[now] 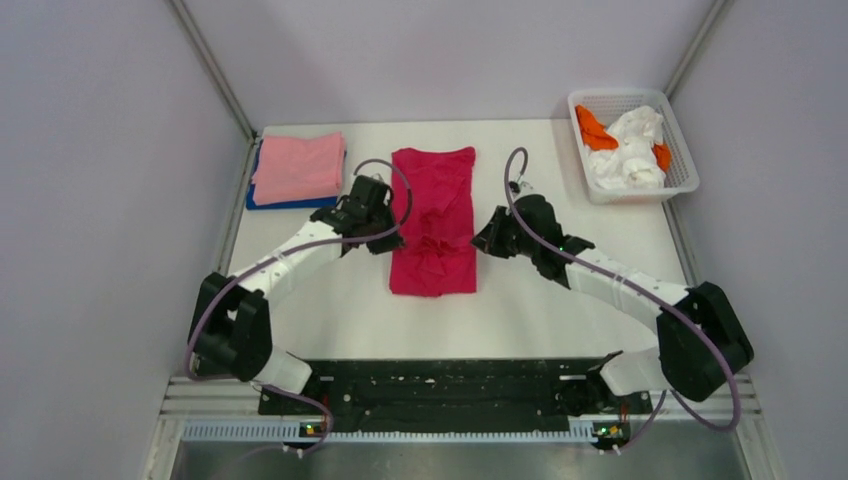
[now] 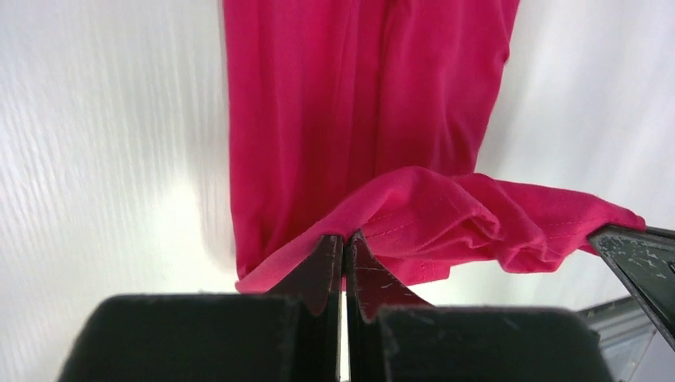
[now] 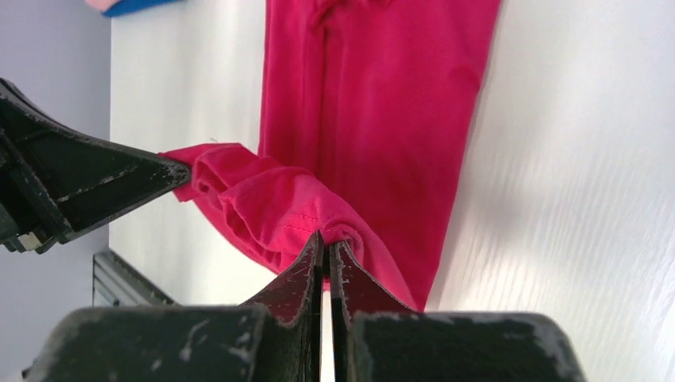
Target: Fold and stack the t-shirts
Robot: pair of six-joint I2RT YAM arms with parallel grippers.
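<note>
The crimson-red t-shirt (image 1: 433, 215) lies as a long narrow strip in the middle of the table, its near end lifted and bunched. My left gripper (image 1: 392, 240) is shut on the shirt's left near edge (image 2: 374, 207). My right gripper (image 1: 480, 240) is shut on its right near edge (image 3: 318, 215). The hem sags between the two grippers well above the table. The light pink t-shirt (image 1: 298, 166) lies folded on the folded deep blue t-shirt (image 1: 292, 202) at the back left.
A white basket (image 1: 678, 160) at the back right holds white and orange cloths (image 1: 628, 145). Grey walls close in the table on both sides and at the back. The black arm mount (image 1: 440, 385) runs along the near edge.
</note>
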